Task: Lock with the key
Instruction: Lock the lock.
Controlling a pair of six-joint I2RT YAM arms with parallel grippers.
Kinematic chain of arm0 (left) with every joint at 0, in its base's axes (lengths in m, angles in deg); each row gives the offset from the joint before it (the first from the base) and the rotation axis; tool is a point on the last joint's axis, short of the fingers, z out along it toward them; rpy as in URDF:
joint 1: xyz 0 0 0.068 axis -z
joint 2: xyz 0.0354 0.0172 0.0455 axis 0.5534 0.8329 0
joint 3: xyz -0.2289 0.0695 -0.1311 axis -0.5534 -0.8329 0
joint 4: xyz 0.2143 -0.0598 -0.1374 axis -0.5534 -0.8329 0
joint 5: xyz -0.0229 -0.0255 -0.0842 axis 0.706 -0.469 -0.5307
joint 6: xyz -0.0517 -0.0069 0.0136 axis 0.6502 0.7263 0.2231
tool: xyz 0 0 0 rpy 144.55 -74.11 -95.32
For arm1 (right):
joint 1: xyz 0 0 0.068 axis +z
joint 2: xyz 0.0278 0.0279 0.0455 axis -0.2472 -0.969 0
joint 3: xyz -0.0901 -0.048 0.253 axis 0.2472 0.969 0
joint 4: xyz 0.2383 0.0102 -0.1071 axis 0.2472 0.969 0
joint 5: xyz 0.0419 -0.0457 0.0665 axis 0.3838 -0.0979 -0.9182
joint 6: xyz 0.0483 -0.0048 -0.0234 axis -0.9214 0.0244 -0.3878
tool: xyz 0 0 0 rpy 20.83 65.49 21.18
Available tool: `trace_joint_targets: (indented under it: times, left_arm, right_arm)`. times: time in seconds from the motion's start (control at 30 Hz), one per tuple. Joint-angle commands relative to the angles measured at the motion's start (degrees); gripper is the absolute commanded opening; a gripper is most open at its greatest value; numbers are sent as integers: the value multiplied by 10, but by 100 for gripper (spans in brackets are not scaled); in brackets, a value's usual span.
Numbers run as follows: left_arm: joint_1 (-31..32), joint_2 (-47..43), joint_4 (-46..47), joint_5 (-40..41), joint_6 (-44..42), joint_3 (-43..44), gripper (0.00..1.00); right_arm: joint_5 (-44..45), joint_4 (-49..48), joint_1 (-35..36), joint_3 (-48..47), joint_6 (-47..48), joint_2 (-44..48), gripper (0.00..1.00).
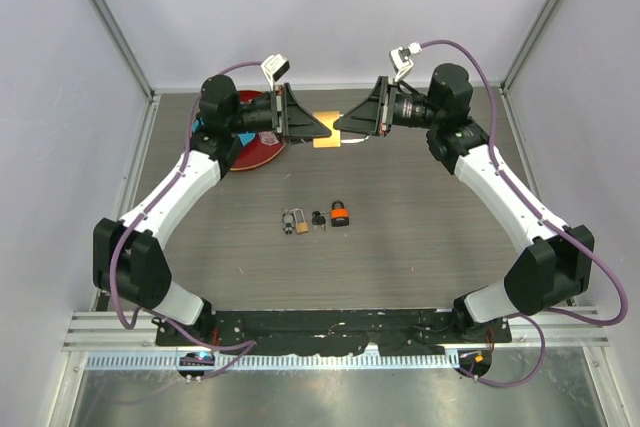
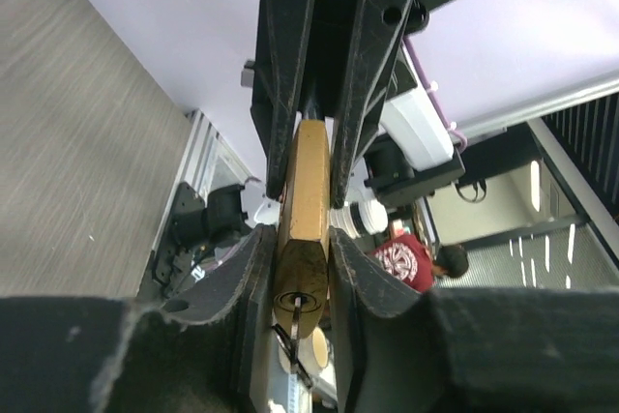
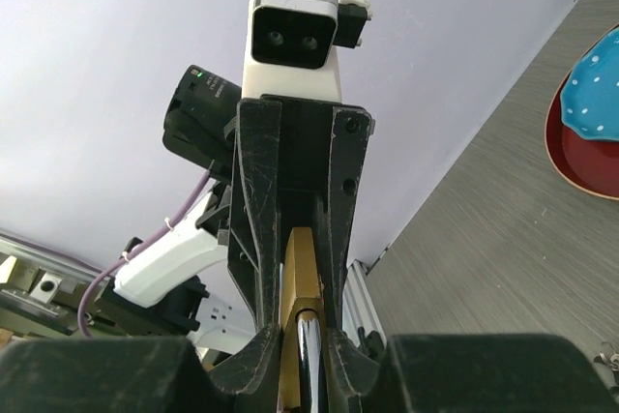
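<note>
Left gripper [image 2: 302, 253] is just opening off the brass padlock [image 2: 308, 181], which is held up above the table [image 1: 400, 237] near its middle. Its fingers [image 2: 253, 268] are still beside the lock's flat sides at the keyhole end. The keyhole [image 2: 295, 299] faces the left wrist camera, and a thin metal piece [image 2: 293, 345] hangs from it; I cannot tell whether that is the key. The right gripper [image 3: 302, 340] meets the left head-on and grips the same padlock at its other end, tight around the silver shackle [image 3: 308, 355]. On the table below, from the left, lie a red plate [image 1: 262, 152], then, well apart from it, a small padlock [image 1: 293, 220], a small black item [image 1: 318, 217] and an orange padlock [image 1: 340, 213].
</note>
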Motion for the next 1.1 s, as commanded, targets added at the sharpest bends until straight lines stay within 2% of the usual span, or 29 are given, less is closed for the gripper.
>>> trace_joint_targets:
  times: [0.0, 0.17, 0.57, 1.07]
  left_arm:
    - [-12, -36, 48, 44, 8, 0, 31]
    - [-32, -53, 38, 65, -1, -10, 32]
    - [-39, -47, 53, 30, 12, -10, 38]
    - [-26, -45, 47, 19, 6, -35, 36]
  right_arm:
    - [24, -24, 3, -6, 8, 20, 2]
    - [24, -23, 3, -8, 10, 22, 2]
    - [25, -15, 1, -19, 14, 20, 2]
    - [27, -13, 0, -36, 9, 16, 2]
